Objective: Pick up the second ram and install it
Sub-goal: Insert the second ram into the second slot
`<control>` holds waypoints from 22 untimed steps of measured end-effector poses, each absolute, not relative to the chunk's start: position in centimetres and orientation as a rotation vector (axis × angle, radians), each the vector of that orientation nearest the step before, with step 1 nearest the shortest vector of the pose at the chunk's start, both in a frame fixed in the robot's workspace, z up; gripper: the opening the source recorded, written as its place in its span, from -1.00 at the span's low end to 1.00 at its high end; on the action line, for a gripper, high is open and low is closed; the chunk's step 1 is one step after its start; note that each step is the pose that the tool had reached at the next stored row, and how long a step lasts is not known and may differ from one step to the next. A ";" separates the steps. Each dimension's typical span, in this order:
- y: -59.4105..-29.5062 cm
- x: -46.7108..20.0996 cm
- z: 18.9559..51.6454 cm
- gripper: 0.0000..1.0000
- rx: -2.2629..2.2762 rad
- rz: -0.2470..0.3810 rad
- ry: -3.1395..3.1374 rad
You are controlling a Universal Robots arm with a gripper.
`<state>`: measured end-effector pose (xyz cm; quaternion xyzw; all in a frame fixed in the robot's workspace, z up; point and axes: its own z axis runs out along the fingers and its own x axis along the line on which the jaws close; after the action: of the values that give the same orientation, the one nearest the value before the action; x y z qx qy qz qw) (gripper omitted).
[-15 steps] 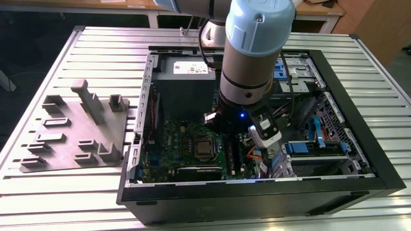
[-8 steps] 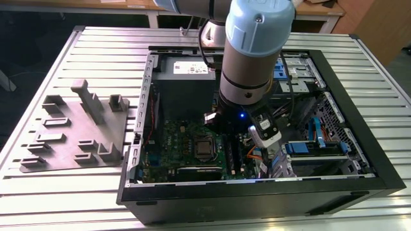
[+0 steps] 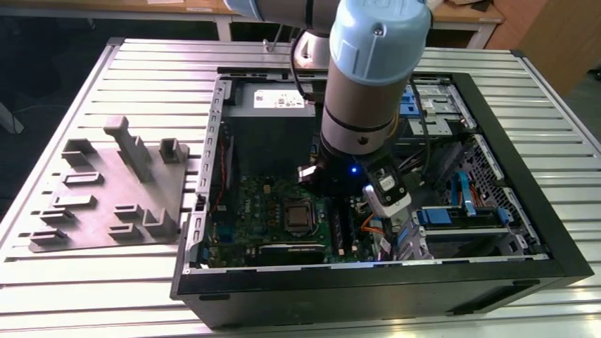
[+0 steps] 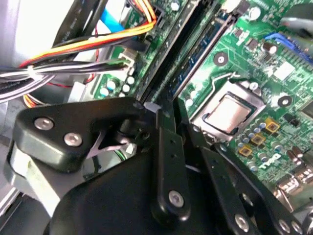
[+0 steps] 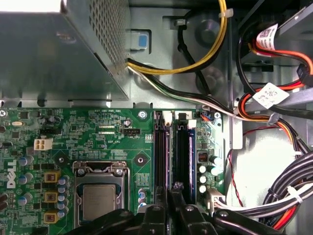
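beside a black slot rail point(image 5: 183, 156), the second ram point(image 5: 164, 152) shows thin, dark, edge-on.

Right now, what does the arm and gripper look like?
The arm is a grey tube with light-blue joint caps and a small blue light near the wrist. The gripper is black, with jointed finger links fastened by silver screws, seen in both wrist views.

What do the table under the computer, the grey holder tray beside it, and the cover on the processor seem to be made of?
The table looks like bare aluminium: pale, ribbed slats with a dull sheen. The holder tray seems moulded or printed plastic: flat matte grey, blocky uprights, no shine. The processor cover looks like brushed metal, silver-grey, held by a shinier metal frame.
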<state>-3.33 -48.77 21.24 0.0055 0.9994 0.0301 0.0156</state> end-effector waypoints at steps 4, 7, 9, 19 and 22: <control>-48.8 -3.3 21.5 -0.63 0.017 0.094 3.109; -48.8 -3.3 22.2 -0.63 0.017 0.093 3.109; -48.8 -3.3 22.7 -0.63 0.017 0.093 3.109; -48.8 -3.3 23.7 -0.63 0.017 0.094 3.109; -48.8 -3.3 23.7 -0.79 0.017 0.094 3.109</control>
<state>-3.33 -48.77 23.68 0.0055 0.9994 0.0304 0.0155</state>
